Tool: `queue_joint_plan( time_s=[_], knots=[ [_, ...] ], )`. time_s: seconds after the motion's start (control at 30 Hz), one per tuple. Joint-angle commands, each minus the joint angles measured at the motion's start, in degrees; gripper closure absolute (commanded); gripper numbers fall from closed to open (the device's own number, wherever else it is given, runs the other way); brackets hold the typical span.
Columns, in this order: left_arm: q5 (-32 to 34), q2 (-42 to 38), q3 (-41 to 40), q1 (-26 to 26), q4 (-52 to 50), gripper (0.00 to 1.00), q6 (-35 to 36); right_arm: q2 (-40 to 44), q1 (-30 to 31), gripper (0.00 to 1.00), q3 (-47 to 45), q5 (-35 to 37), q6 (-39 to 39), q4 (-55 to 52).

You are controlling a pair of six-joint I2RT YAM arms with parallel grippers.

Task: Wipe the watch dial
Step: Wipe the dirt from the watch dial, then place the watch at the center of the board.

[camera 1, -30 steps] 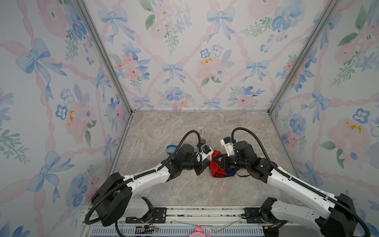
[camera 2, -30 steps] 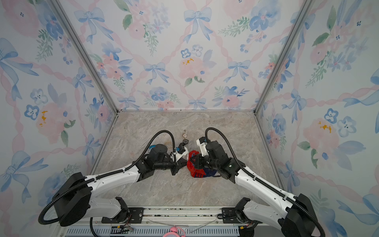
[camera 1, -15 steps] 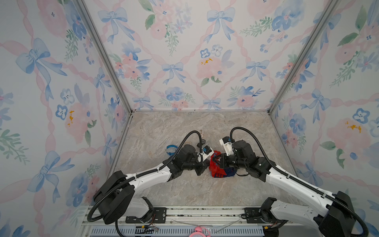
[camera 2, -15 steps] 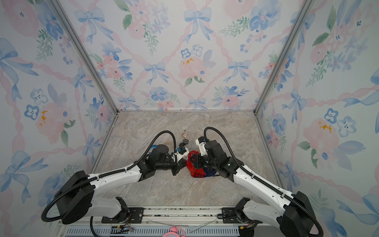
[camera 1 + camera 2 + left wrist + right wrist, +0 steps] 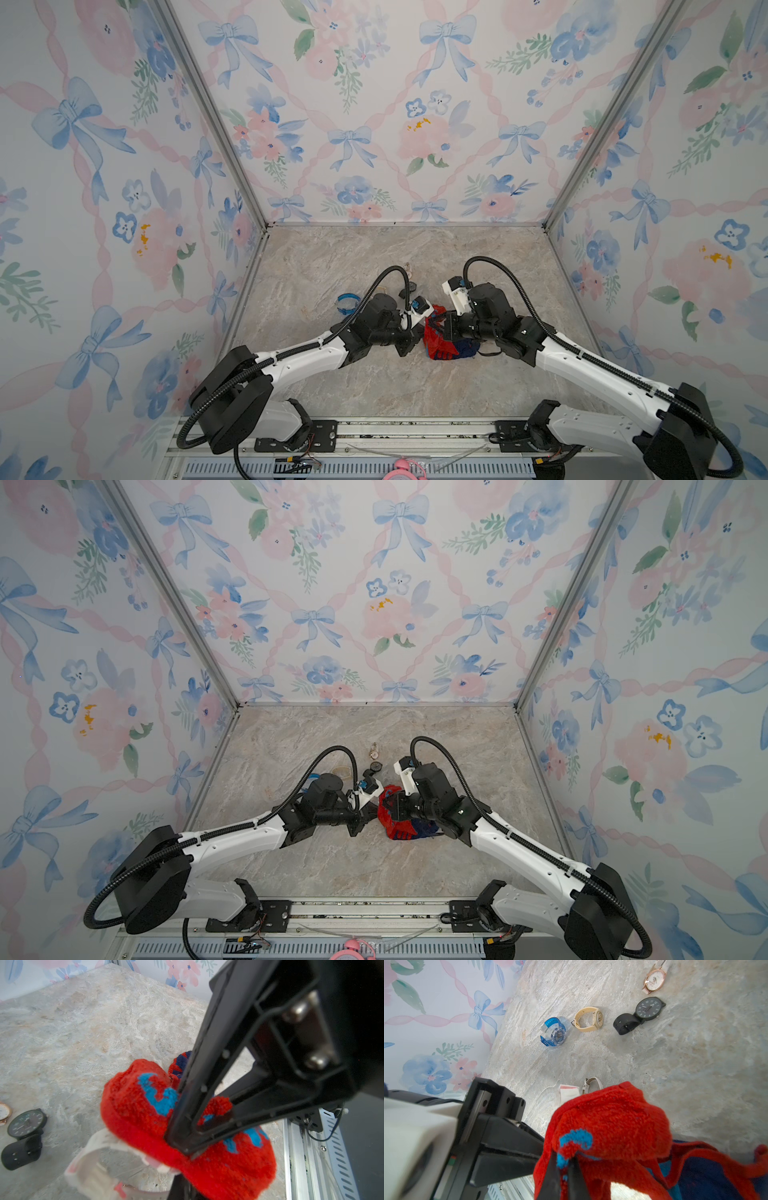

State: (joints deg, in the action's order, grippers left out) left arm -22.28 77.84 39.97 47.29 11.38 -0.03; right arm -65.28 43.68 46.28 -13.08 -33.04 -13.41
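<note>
Right wrist: cloth (image 5: 610, 1118) edge probably overlaps white watch (image 5: 588, 1084).

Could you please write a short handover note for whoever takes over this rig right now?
Left gripper: shut, apparently on the white-strapped watch; the cloth hides the grip itself.
Right gripper: shut on the red cloth, which is draped over that watch's dial.
Elsewhere: black watch, beige watch, blue watch and rose-gold watch lie on the table.
Done: cloth and watch brought together.
Left: wiping; the dial is hidden, so its cleanliness cannot be judged.
</note>
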Motion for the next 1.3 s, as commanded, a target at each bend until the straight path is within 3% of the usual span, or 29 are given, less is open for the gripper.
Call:
queue_joint_plan(
  time_s=[0.0, 0.27, 0.63, 0.77, 1.0, 1.17, 1.27],
  knots=[
    [-1.6, -0.1, 1.7, 1.3, 1.3, 1.00, 1.7, -0.1, 3.5, 1.00, 1.8, -1.2, -1.2, 2.6],
    [-3.3, -1.0, 1.5, 1.3, 1.2, 1.00, 2.5, -0.6, 2.5, 1.00, 1.2, 0.3, -0.7, 3.5],
    [-7.2, -5.6, -2.3, 1.3, 3.1, 1.00, 3.2, -2.5, -7.0, 1.00, -0.3, -3.9, 0.5, 7.2],
    [-5.9, -4.7, -2.3, 1.0, 3.3, 1.00, 2.5, -0.3, -12.6, 1.00, -0.6, -3.3, 0.8, 3.2],
    [-7.8, -2.6, -2.3, 1.0, 9.0, 1.00, 2.2, 9.9, -27.0, 1.00, -2.5, 4.7, 1.8, -13.1],
    [-6.0, 6.2, 5.6, 1.0, 3.1, 1.00, 3.6, 20.0, -38.4, 1.00, -1.1, 10.2, 4.7, -21.6],
    [-6.1, 12.1, 8.7, 1.3, 2.6, 1.00, 4.1, 23.5, -41.1, 1.00, 1.3, 12.7, 6.8, -24.4]
  ],
)
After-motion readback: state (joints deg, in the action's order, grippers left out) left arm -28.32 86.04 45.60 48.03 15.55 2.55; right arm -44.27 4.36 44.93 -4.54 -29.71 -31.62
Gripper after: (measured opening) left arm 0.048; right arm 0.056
